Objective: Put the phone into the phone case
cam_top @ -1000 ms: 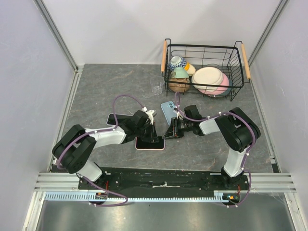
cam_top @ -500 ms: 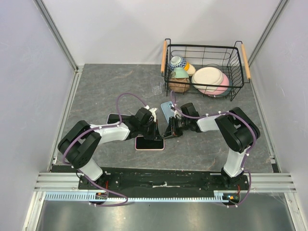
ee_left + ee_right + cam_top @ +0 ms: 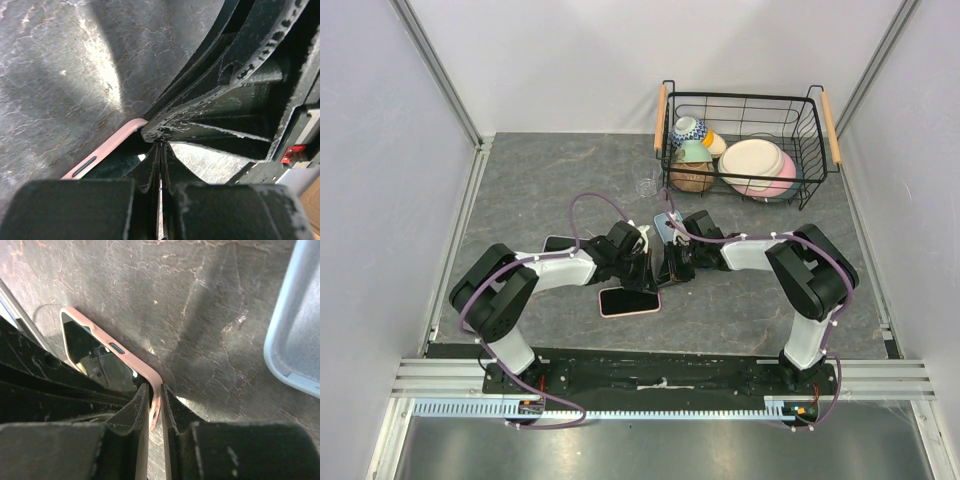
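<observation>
Both arms meet tip to tip at mid-table, above the far right corner of the pink case [image 3: 630, 301], which lies flat with its dark glossy face up, at 6 o'clock from them. The right gripper [image 3: 154, 391] is pinched on the case's pink rim. The left gripper [image 3: 160, 156] is closed to a sliver beside that rim, and I cannot tell whether anything sits between its jaws. A dark phone [image 3: 556, 243] lies at 9 o'clock and a blue case [image 3: 300, 325] at 12.

The left gripper [image 3: 648, 268] and right gripper [image 3: 670, 270] have been brought closer together, farther from the bases; the pink phone [image 3: 629, 301] has been turned slightly.
</observation>
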`<state>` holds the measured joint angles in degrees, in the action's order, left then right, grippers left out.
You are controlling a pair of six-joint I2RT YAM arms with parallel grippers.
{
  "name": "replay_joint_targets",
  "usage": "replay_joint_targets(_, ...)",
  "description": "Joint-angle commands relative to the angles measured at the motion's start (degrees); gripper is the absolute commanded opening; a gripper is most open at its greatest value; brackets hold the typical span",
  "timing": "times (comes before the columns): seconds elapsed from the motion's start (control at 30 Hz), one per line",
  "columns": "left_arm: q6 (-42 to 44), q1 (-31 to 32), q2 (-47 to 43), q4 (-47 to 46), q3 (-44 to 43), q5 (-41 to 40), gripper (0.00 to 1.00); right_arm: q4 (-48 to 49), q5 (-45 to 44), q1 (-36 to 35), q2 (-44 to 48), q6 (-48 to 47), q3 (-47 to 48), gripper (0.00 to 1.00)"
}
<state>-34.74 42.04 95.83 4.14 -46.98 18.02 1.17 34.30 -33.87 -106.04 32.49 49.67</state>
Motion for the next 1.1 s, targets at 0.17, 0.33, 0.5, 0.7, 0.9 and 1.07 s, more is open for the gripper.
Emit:
replay_joint_targets(0.17,1.3,0.2,5.1,2.4,0.0,-6.2,0.02,-7.8,-20.9,-6.8,-7.2,-6.2,-0.7,0.18)
replay_joint_targets(0.33,1.3,0.2,4.3,2.6,0.4,-6.9,0.02,-10.4,-25.4,-8.8,-6.6,-7.4,0.9,0.17)
replay_joint_targets(0.5,1.3,0.2,1.0,0.9,1.4,-6.4,0.02,-11.0,-27.5,-10.1,-5.4,-7.8,1.2,0.13)
replay_joint_targets(0.7,1.9,0.2,-5.8,-8.5,6.1,-3.9,0.04,-7.2,-17.0,-10.0,-3.1,-4.7,3.3,0.17)
replay_joint_targets(0.9,2.6,0.1,-14.8,-11.8,10.8,-6.8,0.25,-6.4,-14.7,-9.8,0.6,-3.4,5.8,0.33)
replay_joint_targets(1.07,2.7,-0.2,-22.3,-12.0,15.1,-10.5,0.49,-5.8,-11.4,-8.1,3.7,-2.0,6.1,0.57)
